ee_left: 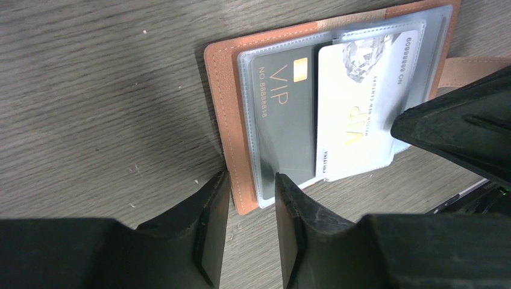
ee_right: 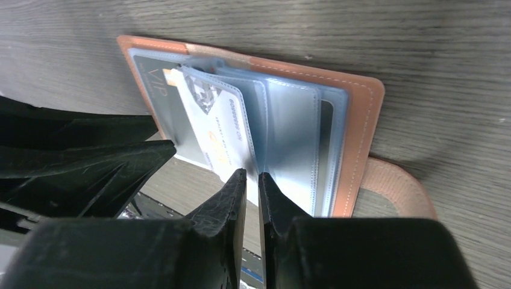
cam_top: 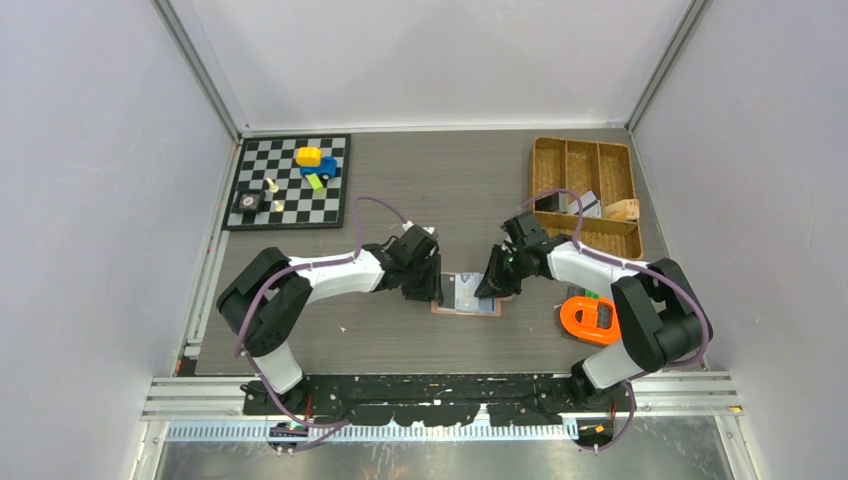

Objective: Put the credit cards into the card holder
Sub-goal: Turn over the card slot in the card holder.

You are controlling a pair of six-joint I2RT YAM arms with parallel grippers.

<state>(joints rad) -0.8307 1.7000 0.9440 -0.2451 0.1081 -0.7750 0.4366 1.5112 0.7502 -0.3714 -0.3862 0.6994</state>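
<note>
Fingers [ee_right: 232,198] of the right gripper [ee_right: 252,180] nearly meet on a corner of the pale grey-white plastic card [ee_left: 355,108], partly inside the salmon-pink leather card holder [ee_left: 232,120], which lies open on the wood-grain table [ee_left: 90,90]. Left gripper [ee_left: 251,180] fingers stand apart, astride its corner. Risk: the holder, unpinned, may slide and the card jam.

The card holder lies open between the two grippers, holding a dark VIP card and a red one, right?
Not red: the second card is white. It sits beside the dark VIP card in the open card holder, as the left wrist view shows.
</note>
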